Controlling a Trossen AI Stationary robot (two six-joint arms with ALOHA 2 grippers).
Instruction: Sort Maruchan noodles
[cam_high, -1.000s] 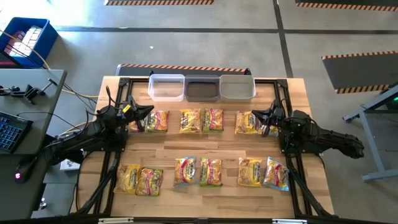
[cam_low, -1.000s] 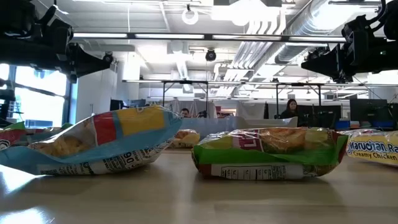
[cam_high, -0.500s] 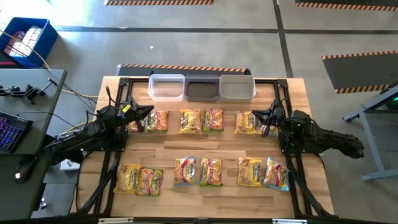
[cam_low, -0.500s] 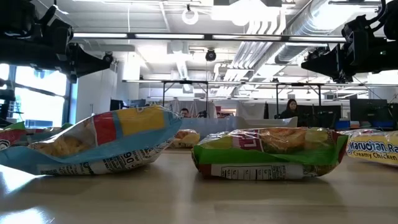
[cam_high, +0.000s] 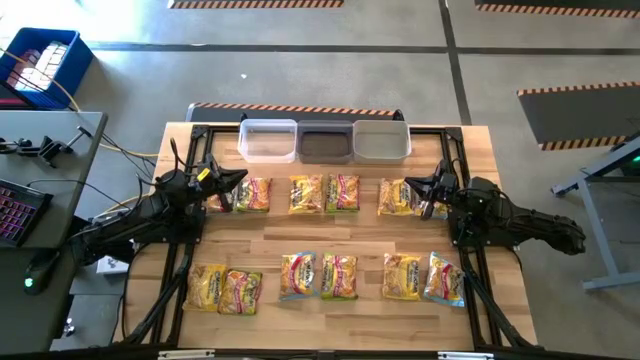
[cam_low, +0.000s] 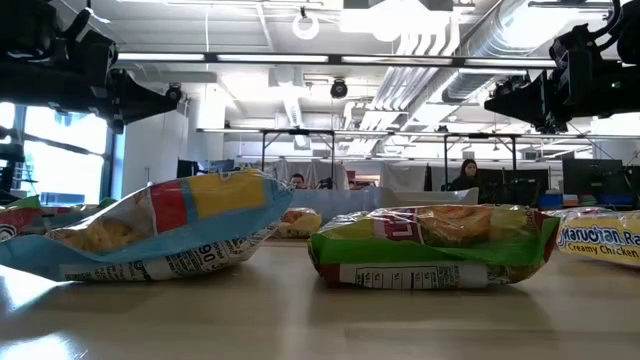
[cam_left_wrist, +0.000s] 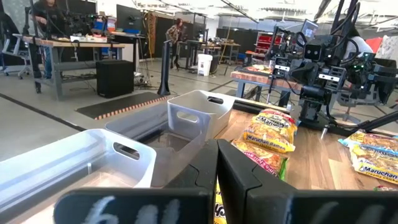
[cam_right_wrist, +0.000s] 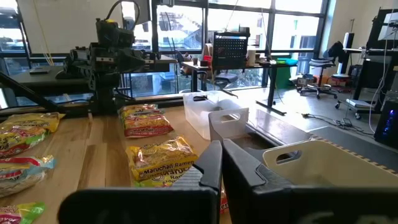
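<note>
Sorting looks unstarted: the 3 bins (cam_high: 324, 141) at the upper centre of the high view hold no packets, and all the Maruchan noodles (cam_high: 322, 194) lie on the table (cam_high: 330, 232) in 2 rows, middle and lower frame. The left gripper (cam_high: 240, 180) at centre-left and the right gripper (cam_high: 410, 183) at centre-right hover, fingers pressed together, empty.

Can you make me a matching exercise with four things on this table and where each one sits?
Things:
1. clear bins
2. left gripper
3. right gripper
4. green-edged ramen packet

Places:
A. shut, at the back row's left end
B. far table edge
C. front row, nearest the low camera
D. shut, at the back row's right end

Pairs: 1-B, 2-A, 3-D, 4-C
</note>
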